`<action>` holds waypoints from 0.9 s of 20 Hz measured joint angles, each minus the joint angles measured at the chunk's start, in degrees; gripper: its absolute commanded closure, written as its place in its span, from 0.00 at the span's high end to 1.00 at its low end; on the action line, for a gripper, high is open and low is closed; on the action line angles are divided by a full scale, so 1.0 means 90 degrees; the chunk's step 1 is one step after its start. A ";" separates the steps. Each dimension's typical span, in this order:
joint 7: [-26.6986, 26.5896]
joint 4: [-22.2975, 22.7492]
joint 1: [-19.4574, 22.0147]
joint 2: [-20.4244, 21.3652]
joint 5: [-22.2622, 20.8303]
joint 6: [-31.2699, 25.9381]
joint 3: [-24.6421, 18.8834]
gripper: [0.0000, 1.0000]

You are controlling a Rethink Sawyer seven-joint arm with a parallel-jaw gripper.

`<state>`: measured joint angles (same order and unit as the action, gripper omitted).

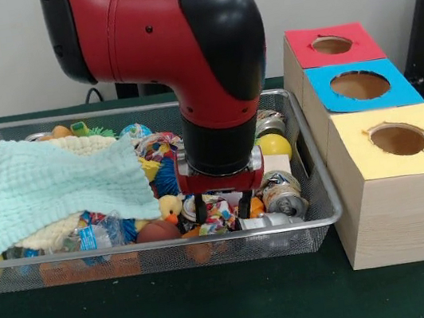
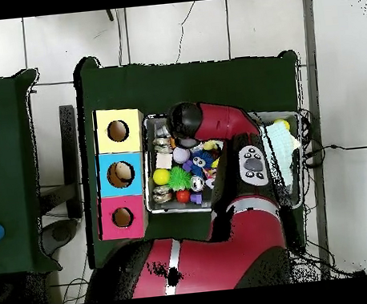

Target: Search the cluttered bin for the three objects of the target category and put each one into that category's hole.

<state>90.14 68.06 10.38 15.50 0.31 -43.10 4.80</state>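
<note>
The claw (image 1: 222, 212) is reaching down into the wire bin (image 1: 318, 215), among crushed cans (image 1: 284, 194) near the bin's front rim; its fingers are apparently spread, gripping nothing clearly; the yellow box (image 1: 399, 194) is standing just beside the bin.

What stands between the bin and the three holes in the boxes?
Only the bin's own mesh wall does. The red, blue and yellow holes lie open on top of the boxes beside it, uncovered. The gripper is down among the clutter.
</note>
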 measured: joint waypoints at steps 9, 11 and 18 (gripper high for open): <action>0.0000 -0.0467 -0.0007 -0.0280 -0.0007 -0.0499 0.0032 1.00; 0.0000 -0.0467 -0.0007 -0.0282 -0.0013 -0.0499 0.0032 1.00; 0.0000 -0.0467 -0.0010 -0.0283 -0.0033 -0.0497 0.0029 0.00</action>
<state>90.14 63.86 10.29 12.95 0.01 -47.57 5.07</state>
